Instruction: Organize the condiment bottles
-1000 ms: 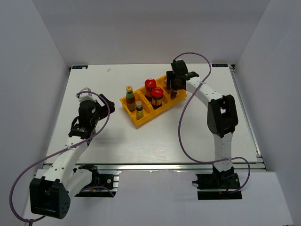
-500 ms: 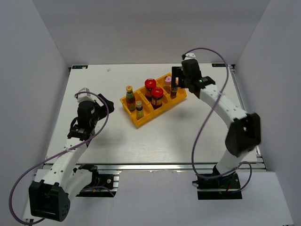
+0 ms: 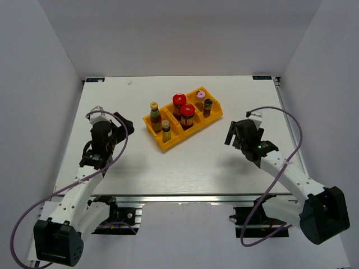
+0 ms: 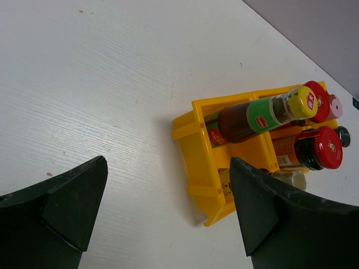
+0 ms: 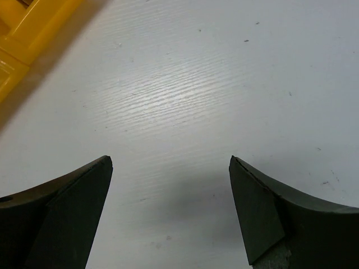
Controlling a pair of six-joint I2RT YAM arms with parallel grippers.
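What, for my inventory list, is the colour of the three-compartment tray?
Yellow; the tray shows best in the left wrist view.

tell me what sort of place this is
Likely a robot lab cell, not a kitchen: a white table boxed in by walls, a left arm and right arm bolted at its edge, condiment bottles in a yellow tray.

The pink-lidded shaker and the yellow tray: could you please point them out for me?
pink-lidded shaker [image 3: 200,94], top external view, on its pink lid.
yellow tray [image 3: 162,147], top external view, on the outer wall at its nearest corner.
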